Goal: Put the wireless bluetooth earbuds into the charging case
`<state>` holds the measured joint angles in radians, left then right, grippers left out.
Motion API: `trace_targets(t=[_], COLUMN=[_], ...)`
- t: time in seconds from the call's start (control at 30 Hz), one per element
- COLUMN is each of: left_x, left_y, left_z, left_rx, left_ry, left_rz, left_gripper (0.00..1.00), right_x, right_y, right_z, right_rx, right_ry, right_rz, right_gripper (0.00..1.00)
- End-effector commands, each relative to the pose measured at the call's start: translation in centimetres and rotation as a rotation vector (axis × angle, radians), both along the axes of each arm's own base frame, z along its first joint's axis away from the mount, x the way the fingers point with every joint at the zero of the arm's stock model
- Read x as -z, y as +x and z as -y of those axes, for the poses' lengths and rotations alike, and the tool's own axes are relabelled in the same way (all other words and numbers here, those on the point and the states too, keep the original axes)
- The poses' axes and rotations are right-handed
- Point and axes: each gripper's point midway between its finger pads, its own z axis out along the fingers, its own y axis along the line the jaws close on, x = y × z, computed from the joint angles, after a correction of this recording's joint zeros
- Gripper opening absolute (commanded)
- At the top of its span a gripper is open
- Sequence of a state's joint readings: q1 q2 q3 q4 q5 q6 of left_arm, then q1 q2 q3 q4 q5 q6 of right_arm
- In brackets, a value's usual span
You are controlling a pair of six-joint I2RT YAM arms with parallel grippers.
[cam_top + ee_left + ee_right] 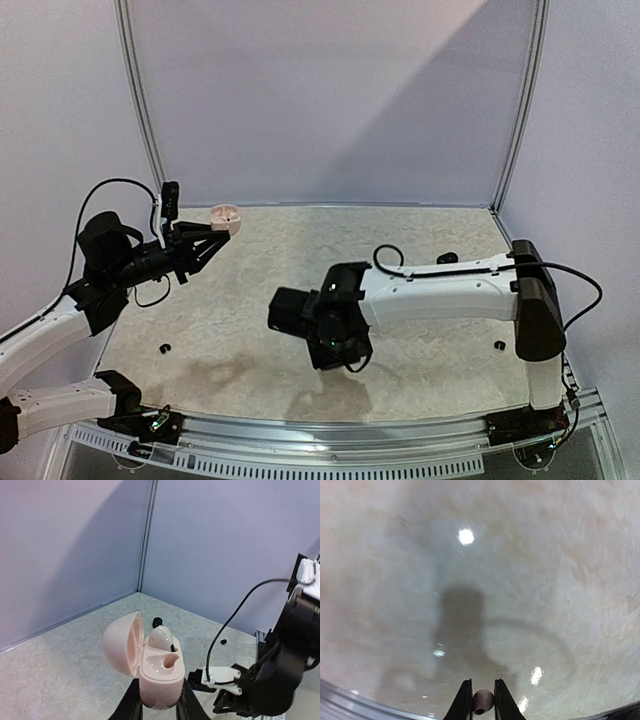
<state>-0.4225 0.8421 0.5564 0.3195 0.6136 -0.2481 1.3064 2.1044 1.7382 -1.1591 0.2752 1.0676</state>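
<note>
Pinkish earbud between nearly closed right fingers

We look down from a fixed camera set high at the near edge, facing the back wall; it stands far enough off to take in the whole table. The left wrist camera looks forward along the left gripper, very near the pink charging case it holds, and across the table to the right arm, which the top view shares. The right wrist camera looks down, close to the tabletop, past the right gripper and the earbud between its fingers.
</note>
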Motion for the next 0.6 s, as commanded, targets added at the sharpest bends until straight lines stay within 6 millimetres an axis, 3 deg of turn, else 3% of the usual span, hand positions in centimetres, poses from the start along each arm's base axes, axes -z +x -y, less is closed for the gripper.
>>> trace_targets(t=[0.0, 0.17, 0.33, 0.43, 0.5, 0.57], left_x=[-1.7, -3.5, -5.8, -6.4, -6.4, -6.6], left_y=[-0.4, 0.0, -0.4, -0.8, -0.7, -0.5], left_z=[0.1, 0.0, -0.2, -0.1, -0.2, -0.4], left_rx=[-0.027, -0.106, -0.156, -0.16, -0.17, -0.192], left_ry=[0.028, 0.048, 0.046, 0.059, 0.067, 0.071], left_rz=[0.187, 0.336, 0.488, 0.539, 0.53, 0.511], left_gripper=[0.0, 0.0, 0.0, 0.0, 0.0, 0.0], right_x=[-14.0, -26.4, -36.0, -40.0, -41.3, -41.1], right_y=[4.9, 6.9, 7.2, 6.1, 5.5, 5.1], right_z=[-0.9, -5.3, -9.0, -11.2, -12.6, -14.3], right_rx=[-0.094, -0.201, -0.287, -0.418, -0.503, -0.574], right_ry=[0.082, 0.284, 0.51, 0.514, 0.482, 0.46], right_rz=[0.352, 0.721, 0.999, 1.174, 1.261, 1.293], right_gripper=[0.03, 0.01, 0.0, 0.0, 0.0, 0.0])
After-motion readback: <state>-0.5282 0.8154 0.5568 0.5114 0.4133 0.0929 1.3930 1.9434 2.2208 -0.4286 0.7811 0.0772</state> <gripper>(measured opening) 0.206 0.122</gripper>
